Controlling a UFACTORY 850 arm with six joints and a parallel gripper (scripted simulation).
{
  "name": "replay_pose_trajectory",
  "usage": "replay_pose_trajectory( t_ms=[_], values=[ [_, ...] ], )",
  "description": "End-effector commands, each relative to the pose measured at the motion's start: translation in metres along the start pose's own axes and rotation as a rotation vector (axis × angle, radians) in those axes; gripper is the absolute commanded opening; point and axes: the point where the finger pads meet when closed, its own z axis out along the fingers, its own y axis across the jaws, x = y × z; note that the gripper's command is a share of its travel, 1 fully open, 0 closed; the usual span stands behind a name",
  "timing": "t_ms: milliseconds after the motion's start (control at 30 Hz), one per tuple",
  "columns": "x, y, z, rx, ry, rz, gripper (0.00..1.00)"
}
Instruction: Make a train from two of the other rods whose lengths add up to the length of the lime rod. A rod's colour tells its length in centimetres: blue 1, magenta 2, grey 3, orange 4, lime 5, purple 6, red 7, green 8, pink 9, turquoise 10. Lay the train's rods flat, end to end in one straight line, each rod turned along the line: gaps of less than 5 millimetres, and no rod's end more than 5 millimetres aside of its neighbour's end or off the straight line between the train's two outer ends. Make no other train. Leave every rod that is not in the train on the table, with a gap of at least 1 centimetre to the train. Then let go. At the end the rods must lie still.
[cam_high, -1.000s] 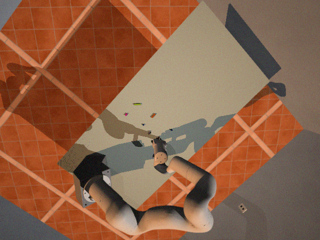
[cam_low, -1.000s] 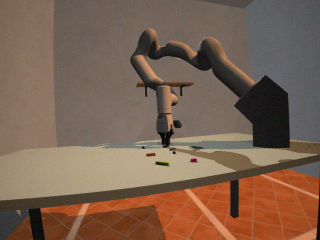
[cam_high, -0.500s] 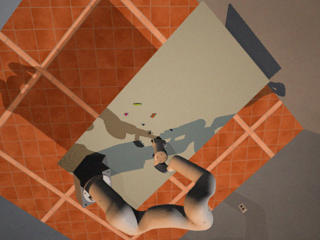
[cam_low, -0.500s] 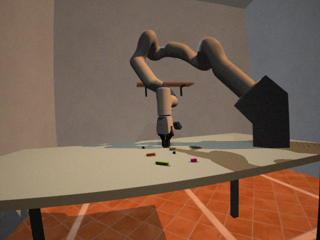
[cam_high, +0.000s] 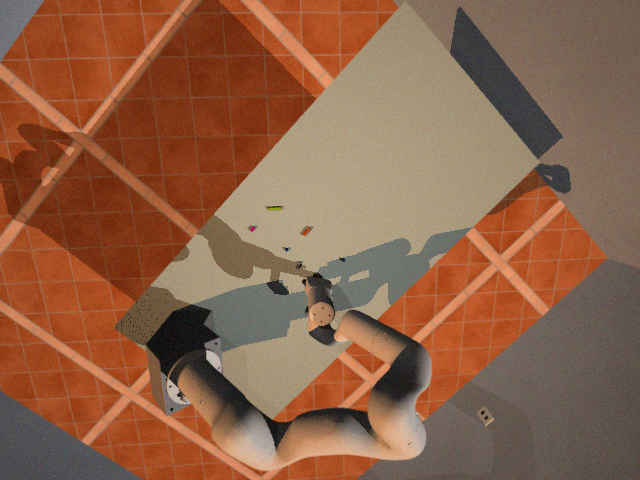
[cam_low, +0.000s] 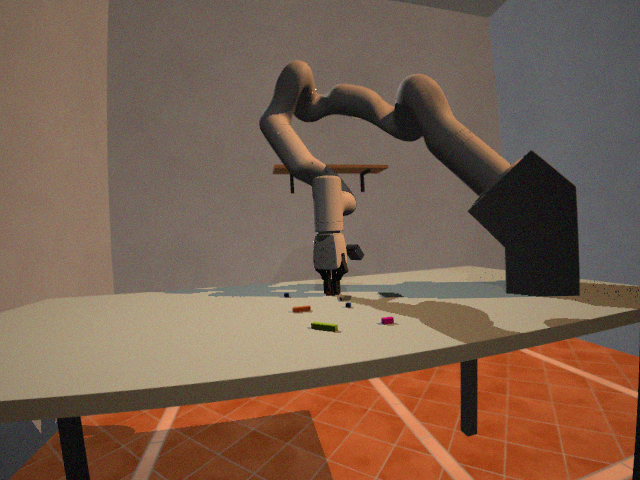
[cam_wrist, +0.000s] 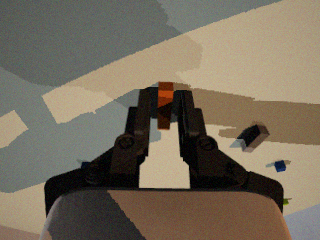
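Observation:
My gripper (cam_high: 316, 276) (cam_low: 331, 292) (cam_wrist: 164, 104) is partly open and low at the table, with its fingers on both sides of an orange rod (cam_wrist: 165, 106); I see no firm grip. A grey rod (cam_high: 298, 265) (cam_low: 344, 298) (cam_wrist: 256, 137) lies close by. One blue rod (cam_high: 286, 249) (cam_low: 348, 305) (cam_wrist: 280, 166) lies beyond the grey one; another blue rod (cam_high: 342, 259) (cam_low: 286, 295) (cam_wrist: 85, 163) lies on the gripper's other side. A second orange rod (cam_high: 306, 230) (cam_low: 301, 308), the lime rod (cam_high: 274, 208) (cam_low: 324, 327) and a magenta rod (cam_high: 252, 228) (cam_low: 387, 320) lie apart.
The pale table (cam_high: 392, 129) (cam_low: 155, 351) carries the rods and the robot's black base (cam_high: 180, 330) (cam_low: 540, 232). Arm shadows cross the table around the gripper. A shelf (cam_low: 361, 168) hangs on the wall behind the arm.

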Motion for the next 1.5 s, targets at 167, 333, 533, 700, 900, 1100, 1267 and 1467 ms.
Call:
replay_pose_trajectory(
  t_ms=[167,333,533,700,900,1100,1267,1467],
  values=[
    [-0.0003,-0.0002,-0.0002,0.0,0.0,0.0,0.24],
    [-0.0003,-0.0002,-0.0002,0.0,0.0,0.0,0.24],
    [-0.0003,-0.0002,-0.0002,0.0,0.0,0.0,0.24],
    [-0.0003,-0.0002,-0.0002,0.0,0.0,0.0,0.24],
    [-0.0003,-0.0002,-0.0002,0.0,0.0,0.0,0.04],
    [-0.0003,-0.0002,-0.0002,0.0,0.0,0.0,0.04],
    [-0.0003,-0.0002,-0.0002,0.0,0.0,0.0,0.04],
    [-0.0003,-0.0002,-0.0002,0.0,0.0,0.0,0.04]
  ],
)
